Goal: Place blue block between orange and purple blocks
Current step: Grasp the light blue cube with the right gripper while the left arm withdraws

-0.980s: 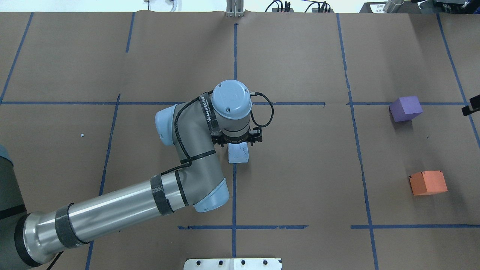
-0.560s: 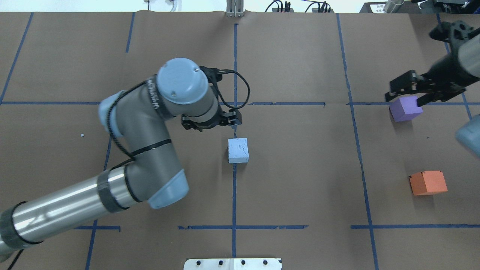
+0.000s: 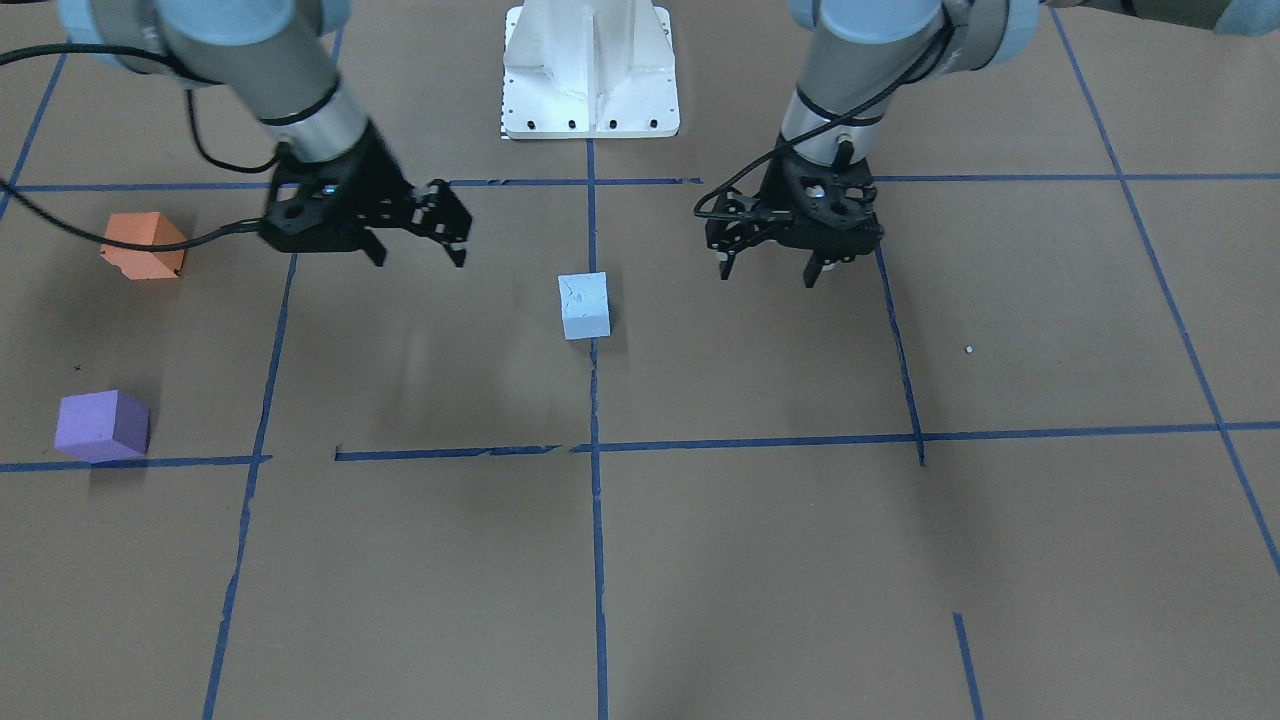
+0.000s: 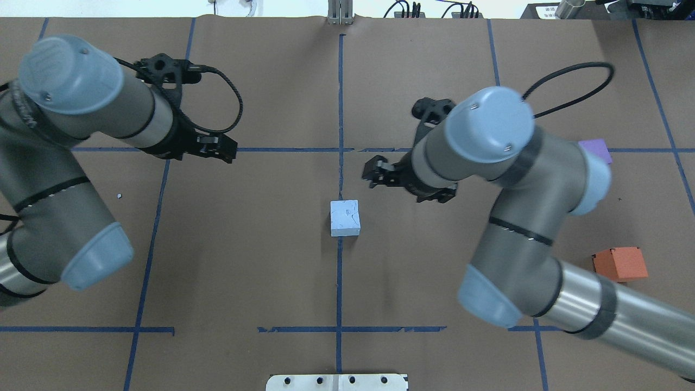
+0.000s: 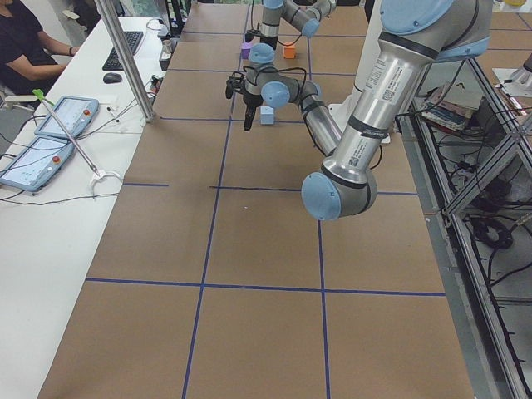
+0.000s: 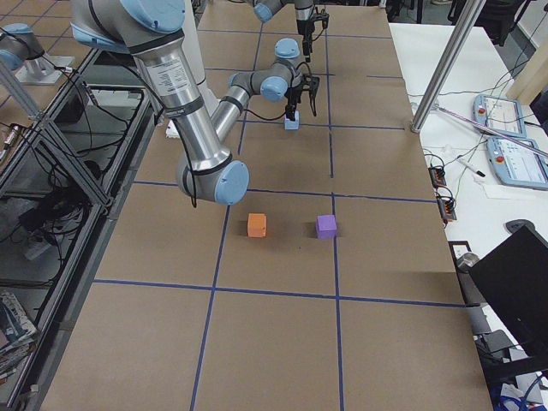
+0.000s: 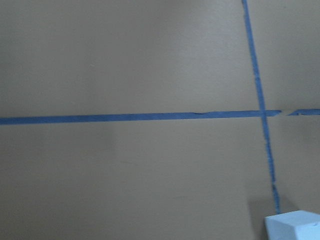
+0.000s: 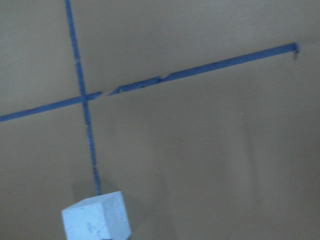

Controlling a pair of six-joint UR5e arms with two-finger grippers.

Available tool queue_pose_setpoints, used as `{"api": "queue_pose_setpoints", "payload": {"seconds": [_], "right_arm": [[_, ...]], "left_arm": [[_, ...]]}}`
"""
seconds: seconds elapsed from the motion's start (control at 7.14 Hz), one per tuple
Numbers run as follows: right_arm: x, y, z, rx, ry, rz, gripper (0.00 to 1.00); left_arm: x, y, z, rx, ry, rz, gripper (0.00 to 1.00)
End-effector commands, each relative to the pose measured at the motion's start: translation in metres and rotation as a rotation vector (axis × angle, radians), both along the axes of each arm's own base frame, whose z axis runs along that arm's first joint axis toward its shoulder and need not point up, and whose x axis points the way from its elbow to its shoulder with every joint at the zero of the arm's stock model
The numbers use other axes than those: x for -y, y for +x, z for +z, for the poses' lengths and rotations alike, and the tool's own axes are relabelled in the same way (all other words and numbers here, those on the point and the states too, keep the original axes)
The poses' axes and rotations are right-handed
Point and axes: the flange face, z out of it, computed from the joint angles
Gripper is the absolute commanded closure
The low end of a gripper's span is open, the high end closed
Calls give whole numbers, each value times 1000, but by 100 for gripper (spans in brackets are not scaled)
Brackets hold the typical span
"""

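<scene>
Two shifts to note against the earlier overhead frames: finds the left gripper (image 3: 768, 272) drawn off from beside the blue block (image 3: 585, 305) toward its own side of the table, and finds the right gripper (image 3: 420, 255) brought across from above the purple block (image 3: 102, 425) to hang near the blue one. Leaves the blue block where it was, square on the centre tape line (image 4: 339, 271) of the brown paper table (image 4: 244, 244), untouched, lying between the two grippers and well apart from the other two blocks. Shows both pairs of jaws spread wide, holding nothing. Catches the blue block at the bottom edge of each wrist view. Keeps the orange block (image 3: 143, 245) and the purple one at the table's right end, near each other but apart. Hides most of the purple block behind the right arm (image 4: 592, 179) in the overhead view. Sets the white base plate (image 3: 590, 70) at the robot's edge of the table, and an operator (image 5: 21, 41) at a side desk with a keyboard (image 5: 129, 41) and two tablets (image 5: 66, 115) in the left-end view. Bears label strips (image 5: 384, 76) on the left arm (image 5: 366, 125) there, too small to read
</scene>
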Motion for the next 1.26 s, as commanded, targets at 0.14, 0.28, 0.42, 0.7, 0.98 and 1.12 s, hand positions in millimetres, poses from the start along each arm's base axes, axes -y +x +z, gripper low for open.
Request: {"api": "queue_pose_setpoints", "payload": {"seconds": [0.14,0.28,0.42,0.7,0.98,1.12], "right_arm": [[16,-90,-5,-108,35,-31,0],[18,-99,4,-146,90,-86,0],[16,-111,4,-162,121,-112,1],[-3,-134,12,-190,131,-138,1],[-5,-134,12,-191,147,-156,89],[-6,-114,9,-171,170,-165,97]], "left_arm": [[13,-50,37,39,16,32,0],[12,-49,37,38,14,31,0],[12,-49,37,38,13,30,0],[12,-48,37,37,9,29,0],[12,-48,37,38,9,27,0],[12,-48,37,38,9,27,0]]}}
